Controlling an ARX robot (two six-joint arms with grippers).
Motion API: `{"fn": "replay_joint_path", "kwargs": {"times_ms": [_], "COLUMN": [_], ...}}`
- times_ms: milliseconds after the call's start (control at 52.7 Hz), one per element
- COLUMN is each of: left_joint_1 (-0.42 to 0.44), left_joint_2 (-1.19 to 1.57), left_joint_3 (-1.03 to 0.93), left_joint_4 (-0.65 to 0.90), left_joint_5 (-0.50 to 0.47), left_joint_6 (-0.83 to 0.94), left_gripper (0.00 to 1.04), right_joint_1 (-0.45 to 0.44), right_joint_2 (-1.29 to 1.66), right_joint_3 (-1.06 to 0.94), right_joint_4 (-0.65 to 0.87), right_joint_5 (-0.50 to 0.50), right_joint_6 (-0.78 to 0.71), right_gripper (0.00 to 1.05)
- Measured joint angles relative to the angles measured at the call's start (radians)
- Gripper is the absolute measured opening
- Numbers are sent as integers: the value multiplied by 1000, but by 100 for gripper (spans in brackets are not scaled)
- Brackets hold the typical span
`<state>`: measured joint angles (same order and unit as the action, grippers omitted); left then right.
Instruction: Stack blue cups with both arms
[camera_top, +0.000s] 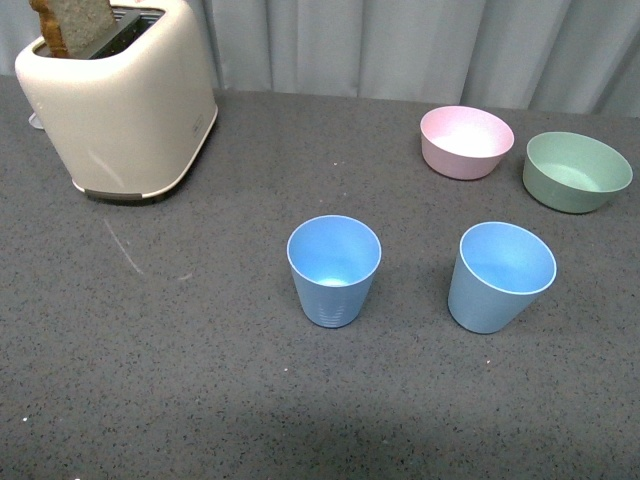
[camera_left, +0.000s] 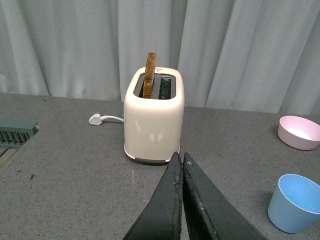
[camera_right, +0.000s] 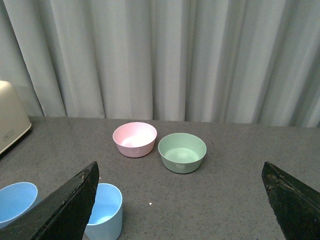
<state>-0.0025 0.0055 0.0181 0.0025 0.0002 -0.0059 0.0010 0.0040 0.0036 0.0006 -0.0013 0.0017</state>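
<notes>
Two cups: near cup and far cup, counted from the right pincer; standing apart.
Look: matching light blue, handleless, tapering to narrow bases, faint ridges low on the far cup's wall, mouths up, nothing inside.
Left pincer: fingers pressed together, gripping nothing; toaster straight beyond its tips, one cup off to its side.
Right pincer: spread wide, empty; both cups outside one finger, near cup partly behind it.
Beyond its gap: pink bowl, green bowl, just beside each other.
</notes>
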Motion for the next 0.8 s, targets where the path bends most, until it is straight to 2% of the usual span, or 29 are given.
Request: {"fn": "replay_joint_path", "kwargs": {"times_ms": [57,171,494,589,646,797], "left_joint_1": [0,0,0,0,0,0], "left_joint_2": [0,-1,-1,-1,-1,-1], "left_joint_3": [0,0,0,0,0,0], "left_joint_4": [0,0,0,0,0,0], "left_joint_5": [0,0,0,0,0,0], "left_joint_6": [-1,0,0,1,2,2], "left_gripper": [5,30,80,99,97,98], "right_joint_1": [0,0,0,-2,-3,2], "right_joint_2": [0,0,0,84,180,526], "right_joint_3": [0,0,0,31,48,139], "right_joint_4": [0,0,0,-77,-55,112], "right_joint_5": [0,0,0,-46,-61,-62], "right_joint_6": [0,0,-1,-154,-214,-216], "right_gripper": [95,95,95,95,95,95]}}
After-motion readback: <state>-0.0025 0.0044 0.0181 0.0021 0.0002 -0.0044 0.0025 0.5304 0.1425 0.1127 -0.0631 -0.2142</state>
